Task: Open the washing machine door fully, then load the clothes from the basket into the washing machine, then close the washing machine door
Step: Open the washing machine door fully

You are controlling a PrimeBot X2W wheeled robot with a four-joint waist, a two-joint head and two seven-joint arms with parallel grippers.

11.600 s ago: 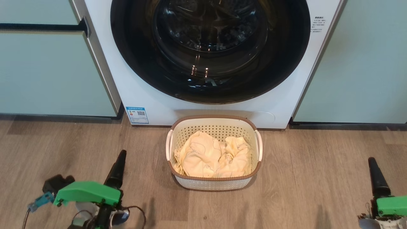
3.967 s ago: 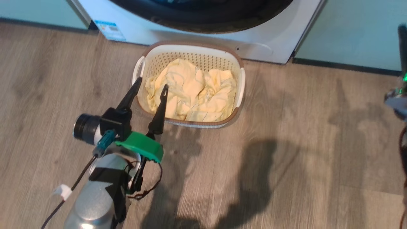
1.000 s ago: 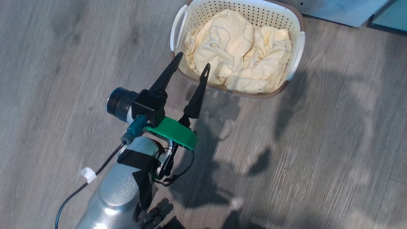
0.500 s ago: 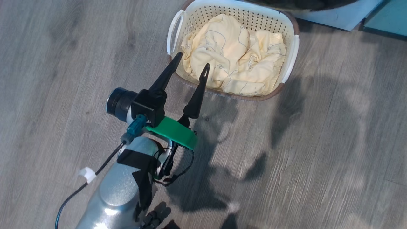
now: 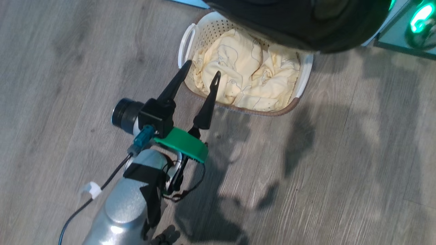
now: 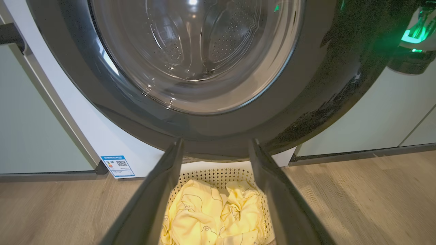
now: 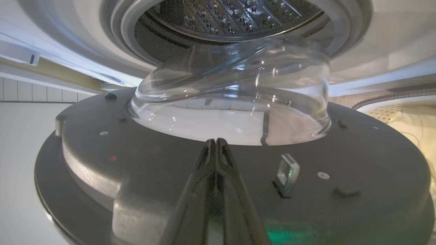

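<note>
Washing machine door [image 5: 289, 20] overhangs far rim of basket [image 5: 304, 75], clothes [image 5: 245, 75] mostly uncovered.

1. A white sticker [image 6: 118, 166] with a blue header band stands on the white front of the washing machine [image 6: 109, 139], low at its left.
2. It carries a small QR code [image 6: 121, 163]; its printed lines are too small to read.

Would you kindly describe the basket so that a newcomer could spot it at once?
Find the big white washing machine with its round black door swung out. On the wooden floor below that door sits a small cream basket. Its perforated sides, brown rim and pale yellow clothes inside set it apart.
</note>
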